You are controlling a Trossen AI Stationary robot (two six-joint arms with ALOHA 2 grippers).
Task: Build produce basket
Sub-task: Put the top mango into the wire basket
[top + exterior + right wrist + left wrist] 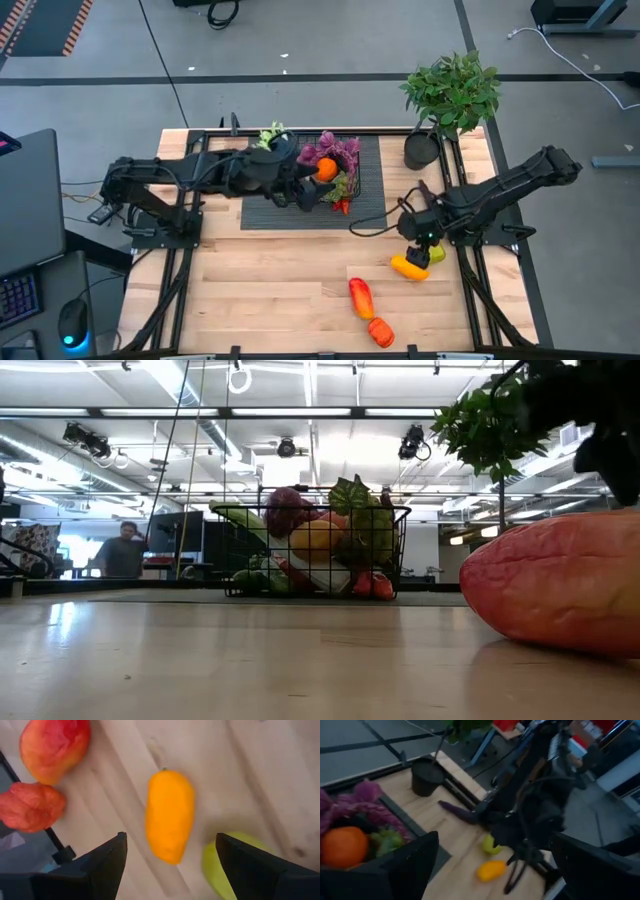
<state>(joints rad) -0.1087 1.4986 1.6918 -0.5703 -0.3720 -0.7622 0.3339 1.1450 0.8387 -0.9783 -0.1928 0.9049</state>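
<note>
High view: left claw (308,192) is sitting spread and empty over the basket (368,160), just beside the orange (326,170) on top of the pile, so it looks like a drop-off spot rather than a pick. The basket is sitting on a dark mat (262,210) at the tabletop's (280,290) far middle, already heaped with produce. Right claw (420,243) is hovering spread, gripping nothing, over the yellow pepper (169,815), fingers straddling it, with a green fruit (220,865) just beside; likely lining up the next grasp. Two red-orange pieces (362,297) are lying loose nearer the front edge, still waiting to go in.
</note>
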